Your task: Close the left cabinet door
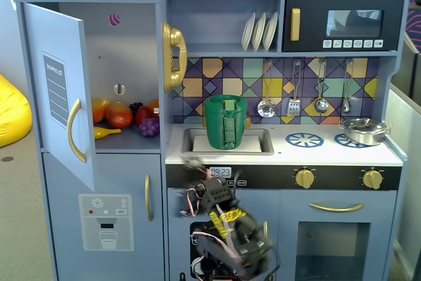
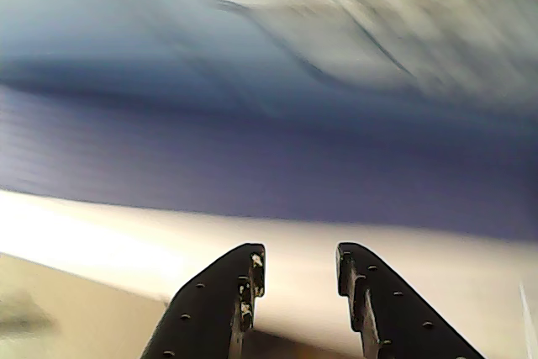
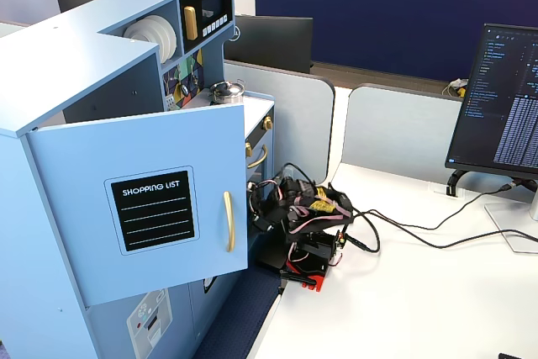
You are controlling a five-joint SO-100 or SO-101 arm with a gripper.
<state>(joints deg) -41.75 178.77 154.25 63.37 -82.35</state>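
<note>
A toy kitchen's upper-left door point(image 1: 60, 90) (the one with the chalkboard list) stands swung wide, baring toy fruit point(image 1: 125, 116) on its shelf. The arm point(image 3: 303, 216) sits folded low before the kitchen, well short of the door. Its gripper point(image 2: 298, 279) is empty, fingers apart.
</note>
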